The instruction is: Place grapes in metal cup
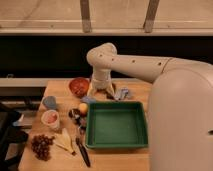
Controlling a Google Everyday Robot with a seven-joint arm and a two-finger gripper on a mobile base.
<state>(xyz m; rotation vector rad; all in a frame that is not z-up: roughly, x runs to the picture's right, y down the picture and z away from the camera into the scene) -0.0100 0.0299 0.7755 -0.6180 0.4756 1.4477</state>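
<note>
The grapes (42, 145), a dark red-purple bunch, lie at the front left of the wooden table (62, 162). The metal cup (75, 115), small and dark silvery, stands left of the green tray, just below a yellow-orange round fruit (83, 107). My gripper (99, 92) hangs at the back of the table, right of the red bowl. It is well behind the cup and far from the grapes. It holds nothing that I can see.
A green tray (117, 125) fills the table's right middle. A red bowl (78, 86), a light blue cup (49, 102) and a white cup (50, 119) stand at the left. Yellow wedges (64, 142), a dark utensil (82, 151) and a blue-grey cloth (121, 93) lie about.
</note>
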